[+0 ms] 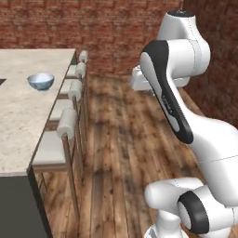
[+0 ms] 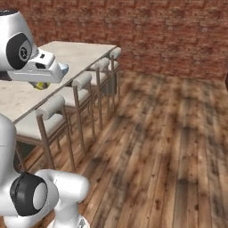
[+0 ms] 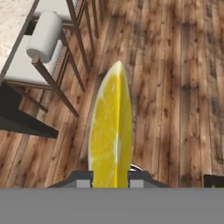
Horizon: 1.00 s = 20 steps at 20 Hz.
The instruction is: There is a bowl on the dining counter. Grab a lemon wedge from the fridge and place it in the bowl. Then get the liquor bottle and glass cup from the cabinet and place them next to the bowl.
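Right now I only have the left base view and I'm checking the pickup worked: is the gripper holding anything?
Observer: Yes, the gripper is shut on a yellow lemon wedge, seen in the hand view.
Operator: Which way does the wedge sit?
Observer: It lies roughly level between the fingertips, cut faces toward the camera, point away from the gripper.
Operator: What lies beneath it?
Observer: Wooden plank floor, beside a white-cushioned stool at the pale stone counter.
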Available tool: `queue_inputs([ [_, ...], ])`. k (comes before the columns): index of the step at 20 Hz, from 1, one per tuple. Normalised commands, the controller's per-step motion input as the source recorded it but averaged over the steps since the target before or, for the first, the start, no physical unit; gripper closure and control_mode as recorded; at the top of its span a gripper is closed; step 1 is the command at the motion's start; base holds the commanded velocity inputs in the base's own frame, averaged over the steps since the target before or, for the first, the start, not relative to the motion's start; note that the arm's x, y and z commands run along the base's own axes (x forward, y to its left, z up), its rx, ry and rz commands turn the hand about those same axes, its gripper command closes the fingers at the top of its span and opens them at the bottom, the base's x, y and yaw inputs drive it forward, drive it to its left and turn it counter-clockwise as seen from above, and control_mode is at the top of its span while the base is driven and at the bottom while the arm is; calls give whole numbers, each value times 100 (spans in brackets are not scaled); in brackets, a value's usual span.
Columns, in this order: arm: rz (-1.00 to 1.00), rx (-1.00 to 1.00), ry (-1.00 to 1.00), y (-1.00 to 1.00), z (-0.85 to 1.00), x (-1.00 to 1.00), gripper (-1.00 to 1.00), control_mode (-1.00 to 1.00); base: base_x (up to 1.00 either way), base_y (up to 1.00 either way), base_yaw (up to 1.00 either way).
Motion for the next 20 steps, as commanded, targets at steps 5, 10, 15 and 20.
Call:
queue_inputs([
  [5,0,0,0,0,0,0,100,100,100,-29,19],
  [10,0,0,0,0,0,0,100,100,100,-23,14],
  [15,0,0,0,0,0,0,100,100,100,-11,27],
  [20,0,0,0,0,0,0,100,100,100,-20,48],
])
